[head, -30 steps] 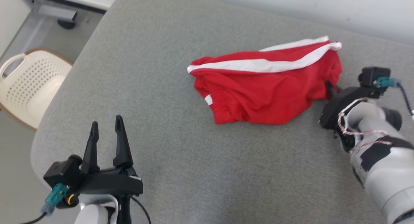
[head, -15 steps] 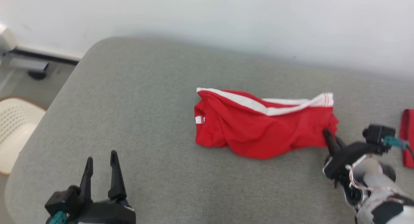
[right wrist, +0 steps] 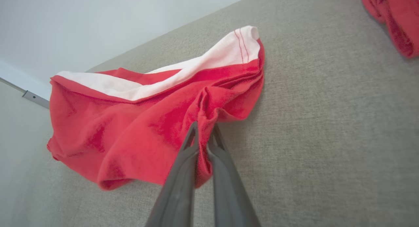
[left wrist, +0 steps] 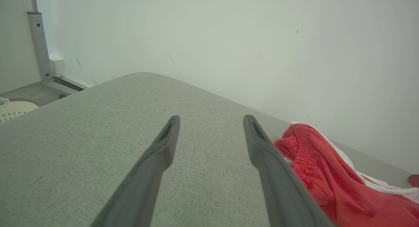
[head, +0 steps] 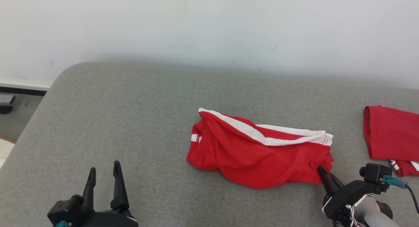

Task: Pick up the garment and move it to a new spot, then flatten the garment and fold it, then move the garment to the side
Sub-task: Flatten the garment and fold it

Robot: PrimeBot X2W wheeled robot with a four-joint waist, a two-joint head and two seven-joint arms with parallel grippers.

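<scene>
On the grey fabric worktop, the red garment lies bunched right of centre, a white stripe running along its far side to a stitched end at the right. The right gripper is clamped on the garment's near right corner; in the right wrist view a fold of red cloth is pinched between its fingers, which stand almost together. The left gripper hangs at the near left with its fingers apart and nothing between them, well apart from the garment. A broad bare stretch of worktop lies between that gripper and the garment's left end, and it runs on to the rounded far left corner. Beyond the left edge the surface drops to the floor, where a sliver of a cream laundry basket shows. The far edge meets a plain pale wall, with a clear grey band between it and the garment. To the right, a second red piece lies near the right border, a strip of bare worktop between it and the garment. A small white patch at the garment's left end is too small to read.
</scene>
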